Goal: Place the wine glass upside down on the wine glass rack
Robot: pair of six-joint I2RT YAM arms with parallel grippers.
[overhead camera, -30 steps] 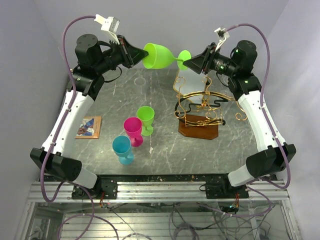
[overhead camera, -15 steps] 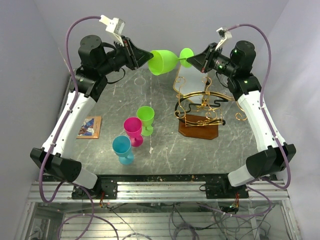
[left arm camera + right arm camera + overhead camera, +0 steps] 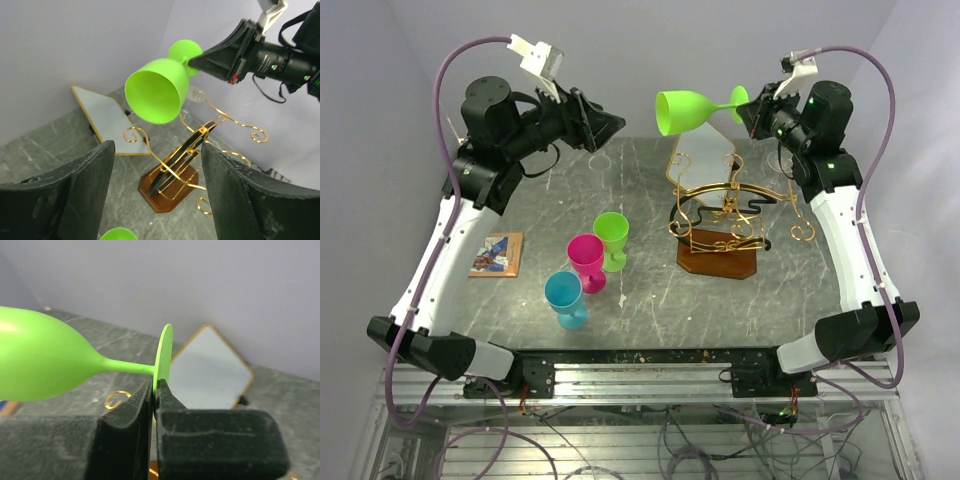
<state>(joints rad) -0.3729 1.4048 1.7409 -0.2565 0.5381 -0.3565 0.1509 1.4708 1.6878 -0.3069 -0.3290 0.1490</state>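
Note:
A lime-green wine glass (image 3: 687, 109) hangs on its side in the air above the back of the table, its bowl (image 3: 156, 91) pointing left. My right gripper (image 3: 748, 108) is shut on the rim of the glass's round foot (image 3: 163, 356). My left gripper (image 3: 612, 124) stands open and apart from the bowl, to its left, with nothing between its fingers (image 3: 85, 190). The wine glass rack (image 3: 725, 225), gold scrollwork on a brown wooden base (image 3: 170, 186), stands below the glass at the right middle.
A white gold-edged diamond panel (image 3: 700, 160) leans behind the rack. Three upright glasses stand left of centre: green (image 3: 612, 240), pink (image 3: 587, 262) and blue (image 3: 565, 299). A small picture card (image 3: 498, 253) lies at the left.
My left gripper let go of the glass's bowl, opened and stayed nearly in place. My right gripper, shut on the foot, carried the glass right.

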